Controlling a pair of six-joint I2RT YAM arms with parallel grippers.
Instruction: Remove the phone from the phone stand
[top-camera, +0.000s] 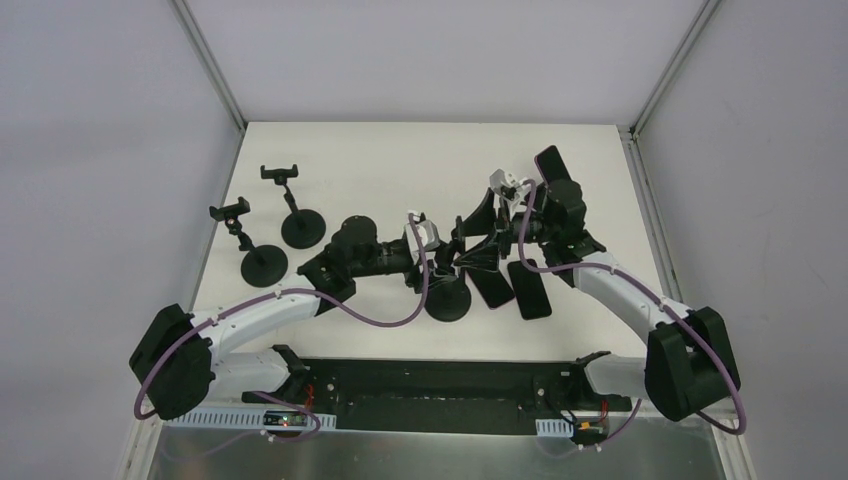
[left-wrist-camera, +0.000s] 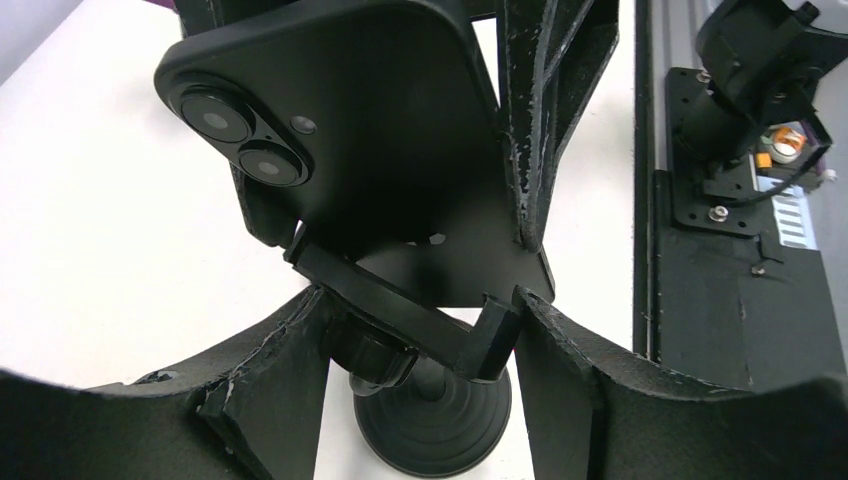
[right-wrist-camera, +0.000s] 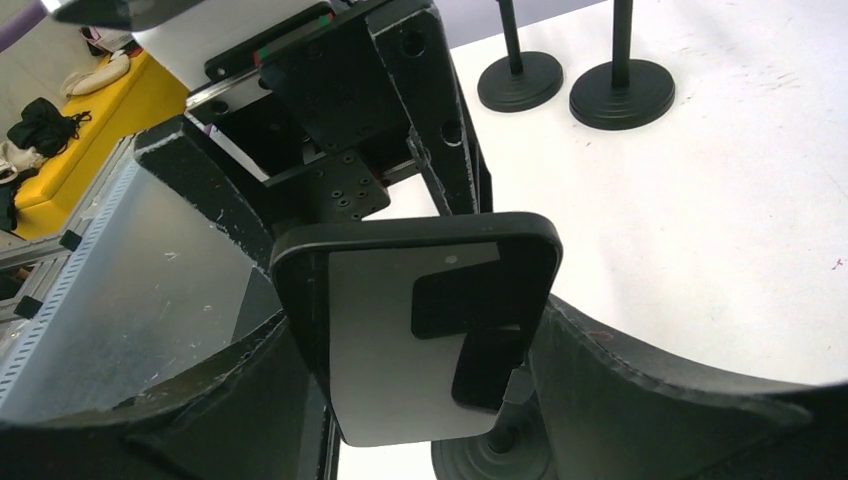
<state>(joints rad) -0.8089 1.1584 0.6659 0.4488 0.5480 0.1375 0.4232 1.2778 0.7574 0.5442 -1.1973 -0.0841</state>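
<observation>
A black phone (left-wrist-camera: 380, 130) with two rear cameras sits tilted at the clamp of a black phone stand (left-wrist-camera: 435, 420), whose round base (top-camera: 447, 300) is at the table's middle. My left gripper (left-wrist-camera: 415, 345) is shut on the stand's clamp bar, one finger on each end. My right gripper (right-wrist-camera: 420, 390) is shut on the phone (right-wrist-camera: 400, 340) by its long edges, with the screen facing its camera. One right finger (left-wrist-camera: 530, 120) shows against the phone's side. In the top view the two grippers meet, left (top-camera: 440, 262) and right (top-camera: 478, 245). I cannot tell whether the clamp still grips the phone.
Two more dark phones (top-camera: 528, 290) (top-camera: 492, 288) lie flat just right of the stand. Another phone (top-camera: 552, 165) is at the back right. Two empty stands (top-camera: 290, 205) (top-camera: 250, 245) are at the back left, their bases (right-wrist-camera: 520, 80) (right-wrist-camera: 620, 95) in the right wrist view. A black rail (top-camera: 430, 385) runs along the near edge.
</observation>
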